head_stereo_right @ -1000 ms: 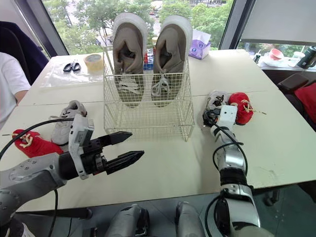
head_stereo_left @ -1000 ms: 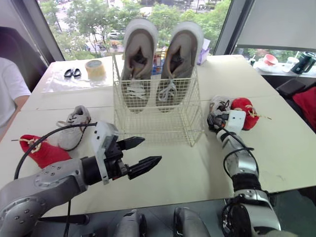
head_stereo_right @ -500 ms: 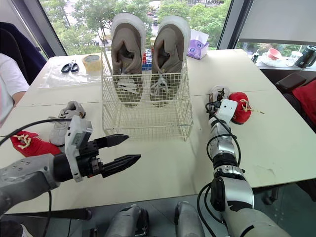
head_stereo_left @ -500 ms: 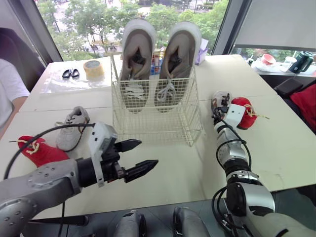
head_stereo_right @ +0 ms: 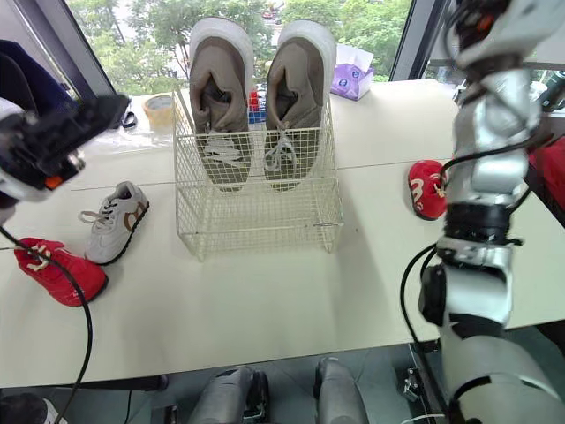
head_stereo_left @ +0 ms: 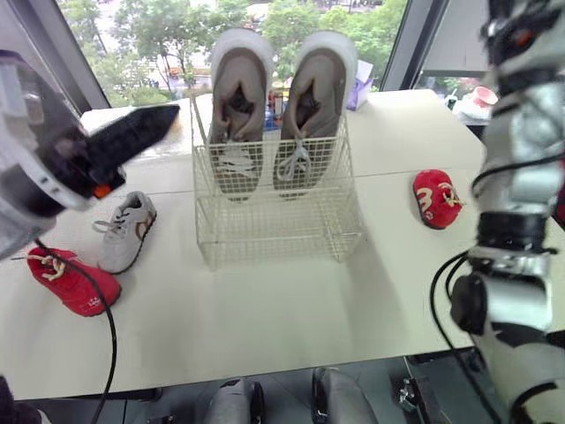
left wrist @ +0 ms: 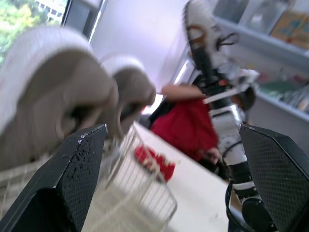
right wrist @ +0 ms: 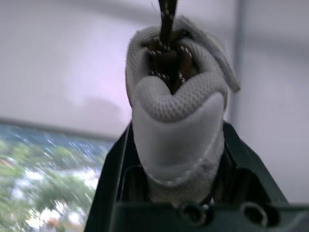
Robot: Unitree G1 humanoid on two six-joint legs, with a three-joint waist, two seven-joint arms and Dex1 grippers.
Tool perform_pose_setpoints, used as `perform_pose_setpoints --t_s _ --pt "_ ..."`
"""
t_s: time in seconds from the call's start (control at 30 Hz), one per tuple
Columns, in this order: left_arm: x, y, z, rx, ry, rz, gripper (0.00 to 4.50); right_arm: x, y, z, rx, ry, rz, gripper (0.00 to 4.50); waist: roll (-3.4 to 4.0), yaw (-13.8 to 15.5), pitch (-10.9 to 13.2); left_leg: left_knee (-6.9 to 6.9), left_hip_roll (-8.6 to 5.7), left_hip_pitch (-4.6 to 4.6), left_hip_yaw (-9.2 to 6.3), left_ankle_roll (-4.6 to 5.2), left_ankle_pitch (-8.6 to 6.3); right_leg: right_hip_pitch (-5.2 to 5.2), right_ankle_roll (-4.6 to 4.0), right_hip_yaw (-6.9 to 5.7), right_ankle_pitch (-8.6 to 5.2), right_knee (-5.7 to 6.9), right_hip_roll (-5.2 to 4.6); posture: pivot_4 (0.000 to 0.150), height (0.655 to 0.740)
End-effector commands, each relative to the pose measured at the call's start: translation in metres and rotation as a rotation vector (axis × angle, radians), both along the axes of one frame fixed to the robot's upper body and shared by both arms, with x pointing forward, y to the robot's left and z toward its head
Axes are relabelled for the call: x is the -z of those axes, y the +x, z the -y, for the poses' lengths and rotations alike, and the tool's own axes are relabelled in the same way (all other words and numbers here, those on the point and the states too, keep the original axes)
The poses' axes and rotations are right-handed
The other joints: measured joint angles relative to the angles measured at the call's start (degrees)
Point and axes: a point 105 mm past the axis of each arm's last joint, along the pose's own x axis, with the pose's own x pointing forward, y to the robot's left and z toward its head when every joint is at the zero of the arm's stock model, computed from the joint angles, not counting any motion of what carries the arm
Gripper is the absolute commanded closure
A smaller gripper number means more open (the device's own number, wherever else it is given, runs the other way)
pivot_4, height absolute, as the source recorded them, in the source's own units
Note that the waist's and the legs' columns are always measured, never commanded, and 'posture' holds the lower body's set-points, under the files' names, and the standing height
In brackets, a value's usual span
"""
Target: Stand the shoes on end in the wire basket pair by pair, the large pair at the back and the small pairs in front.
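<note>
**Colleague:** Shoes first: where is each one?

**Me:** The large pair [head_stereo_left: 274, 115] stands on end at the back of the wire basket [head_stereo_left: 274, 225], toes down and heels above the rim. The front of the basket holds nothing. On the bench [head_stereo_left: 265, 309], a grey-and-white small shoe [head_stereo_left: 124, 231] lies to my left of the basket. A red shoe [head_stereo_left: 71, 281] lies just beside it, nearer me, and its red mate [head_stereo_left: 434, 199] is well apart on the right side. The fourth small one, a pale knit shoe [right wrist: 176, 101], is up in the air in my right tool [right wrist: 176, 133].

**Colleague:** So the right one has a grip?

**Me:** Yes, it is clenched on that shoe, with a black finger on each flank. My left tool [left wrist: 172, 126] is spread wide with nothing in it, raised to the left of the basket and facing the large pair.

**Colleague:** How will that little shoe handle?

**Me:** I judge it light and soft. The knit upper will squash under the pinch, so it could pivot or slip. The sole is likely the only stiff part, so the best hold spans sole and collar. Loose laces could snag the wire as it goes in.
</note>
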Motion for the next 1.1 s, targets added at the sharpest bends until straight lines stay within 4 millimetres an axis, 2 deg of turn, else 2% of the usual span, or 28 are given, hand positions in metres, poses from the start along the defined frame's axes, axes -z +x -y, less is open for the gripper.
perform_pose_setpoints --t_s 0.03,0.17,0.33,0.47,0.63,0.77,0.9,1.0,1.1 --pt "-0.016 0.0 -0.003 0.064 -0.021 0.025 0.0 -0.008 -0.038 -0.054 -0.342 -0.308 -0.011 3.27 -0.01 -0.1 0.0 -0.03 0.01 0.03 0.02 0.0 0.0 0.0 -0.01 0.0 0.0 0.0 0.0 0.15 0.74" --pt "-0.024 0.005 -0.004 0.114 -0.003 0.031 0.0 0.003 -0.067 -0.085 -0.528 -0.587 -0.064 3.27 -0.03 0.1 0.0 0.01 0.01 -0.03 0.03 0.07 -0.03 -0.02 -0.01 0.01 0.0 0.0 -0.03 0.15 0.74" --pt "-0.029 0.003 0.001 0.216 0.05 -0.011 0.0 0.026 -0.074 -0.099 -0.57 -0.818 -0.107 3.27 -0.26 0.2 0.1 0.02 0.0 -0.09 0.02 0.08 -0.04 -0.04 -0.01 0.0 0.0 -0.06 -0.07 0.15 0.74" --pt "-0.026 0.005 0.008 0.27 0.128 -0.06 0.0 0.035 -0.075 -0.106 -0.592 -0.894 -0.101 3.27 -0.32 0.2 0.1 0.03 -0.01 -0.11 0.02 0.08 -0.04 -0.05 -0.01 0.01 0.0 -0.06 -0.12 0.15 0.74" --pt "-0.035 0.009 0.015 0.327 0.146 -0.046 0.0 0.048 -0.069 -0.113 -0.6 -0.942 -0.107 3.27 -0.34 0.1 0.1 0.03 -0.03 -0.11 0.03 0.05 -0.03 -0.08 0.0 0.0 0.0 -0.02 -0.11 0.15 0.74" --pt "-0.037 0.011 0.032 0.393 0.158 -0.039 0.0 0.059 -0.064 -0.118 -0.583 -0.971 -0.106 3.27 -0.35 0.2 0.1 0.03 -0.02 -0.12 0.04 0.04 -0.02 -0.07 0.0 0.01 0.0 -0.01 -0.11 0.15 0.74" --pt "-0.03 0.014 0.04 0.434 0.182 -0.056 0.0 0.065 -0.066 -0.121 -0.593 -0.99 -0.097 3.27 -0.36 0.1 0.1 0.03 -0.03 -0.12 0.04 0.02 0.0 -0.07 0.0 0.01 0.01 0.08 -0.12 0.15 0.74" --pt "-0.028 0.018 0.041 0.447 0.159 -0.075 0.91 0.066 -0.068 -0.121 -0.588 -0.999 -0.094 3.28 -0.36 0.0 0.1 0.03 -0.03 -0.13 0.04 0.0 0.01 -0.08 0.0 0.0 0.01 0.1 -0.11 0.15 0.74" --pt "-0.03 0.02 0.04 0.447 0.147 -0.074 2.4 0.068 -0.069 -0.122 -0.588 -1.007 -0.096 3.28 -0.36 0.0 0.1 0.03 -0.02 -0.13 0.02 -0.02 0.02 -0.09 0.0 0.0 0.01 0.1 -0.11 0.15 0.74"
